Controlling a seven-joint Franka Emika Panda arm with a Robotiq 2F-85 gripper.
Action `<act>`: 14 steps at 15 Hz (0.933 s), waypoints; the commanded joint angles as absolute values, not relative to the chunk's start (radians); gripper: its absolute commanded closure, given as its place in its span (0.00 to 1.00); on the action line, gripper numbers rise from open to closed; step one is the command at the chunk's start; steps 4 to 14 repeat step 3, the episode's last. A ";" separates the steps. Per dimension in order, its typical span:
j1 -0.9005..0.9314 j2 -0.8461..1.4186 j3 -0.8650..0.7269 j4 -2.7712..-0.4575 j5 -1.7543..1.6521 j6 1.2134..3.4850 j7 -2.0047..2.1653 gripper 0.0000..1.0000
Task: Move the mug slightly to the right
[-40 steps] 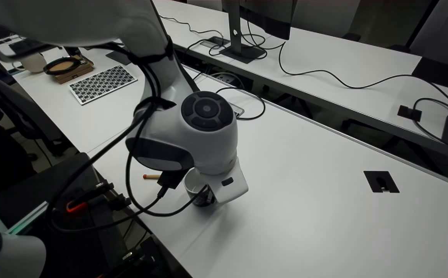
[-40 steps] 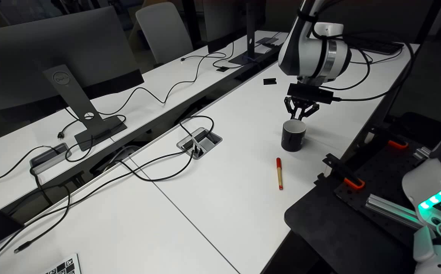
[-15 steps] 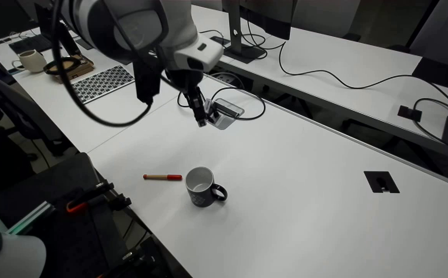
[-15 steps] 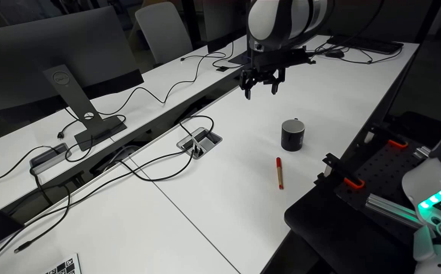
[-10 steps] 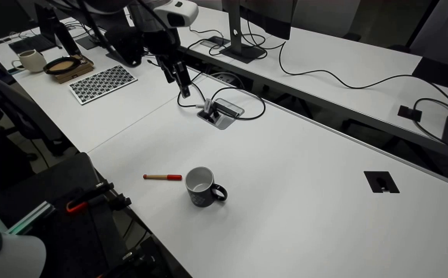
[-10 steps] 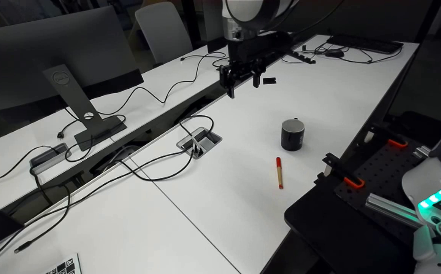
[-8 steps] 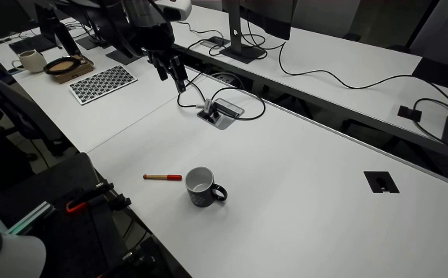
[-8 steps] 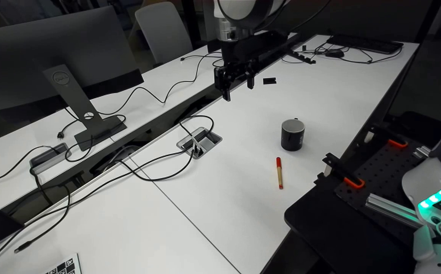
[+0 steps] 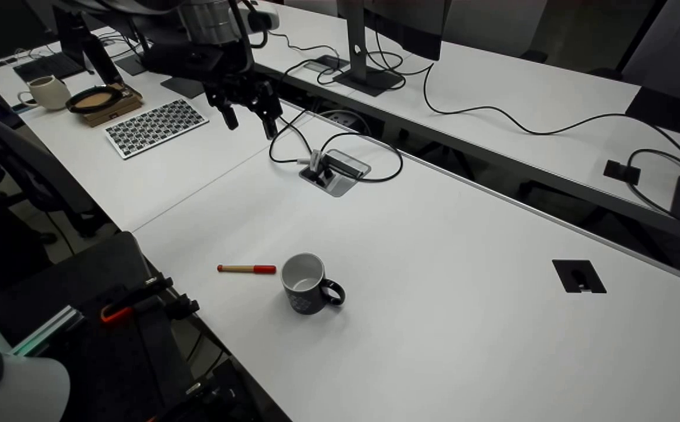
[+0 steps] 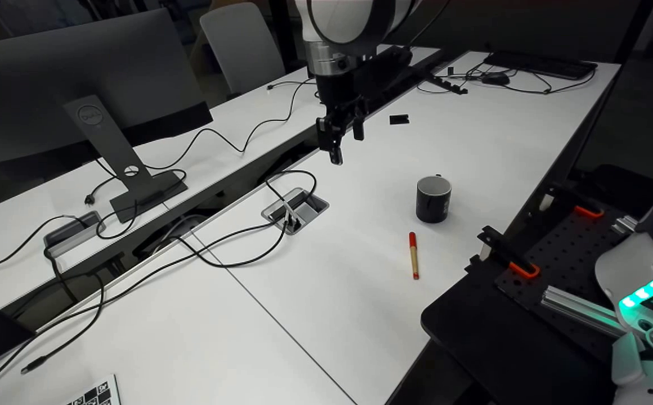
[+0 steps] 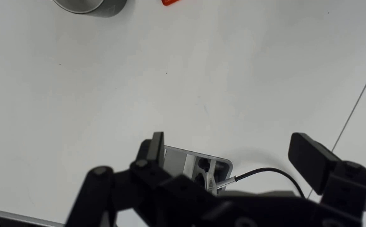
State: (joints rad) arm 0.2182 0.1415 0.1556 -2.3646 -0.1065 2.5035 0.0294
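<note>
The mug (image 9: 308,293), dark outside with a pale grey inside, stands upright on the white table. Its loop handle points right in an exterior view, while from the opposite side (image 10: 433,202) the handle is mostly hidden. Only part of the mug (image 11: 112,8) shows, at the top left edge of the wrist view. My gripper (image 9: 251,130) is raised over the table near the socket box, well apart from the mug. Its fingers (image 11: 310,162) are spread wide in the wrist view, and nothing is held between them.
A red-capped pen (image 9: 247,269) lies beside the mug. Below the gripper is a recessed socket box (image 10: 304,211) with a looping black cable. A keyboard (image 9: 156,128), a coiled cable on a box (image 9: 105,105) and a pale cup (image 9: 50,94) sit farther off.
My gripper was at the mug's handle with fingers close together; it has since opened, risen and swung away toward the socket box, turning a lot. The mug stays upright, practically where it was.
</note>
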 commanded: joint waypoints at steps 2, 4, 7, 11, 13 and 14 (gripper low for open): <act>0.210 0.143 0.164 -2.362 -0.110 2.501 0.017 0.00; 0.210 0.143 0.164 -2.361 -0.110 2.500 0.015 0.00; 0.210 0.143 0.164 -2.361 -0.110 2.500 0.015 0.00; 0.210 0.143 0.164 -2.361 -0.110 2.500 0.015 0.00; 0.210 0.143 0.164 -2.361 -0.110 2.500 0.015 0.00; 0.210 0.143 0.164 -2.361 -0.110 2.500 0.015 0.00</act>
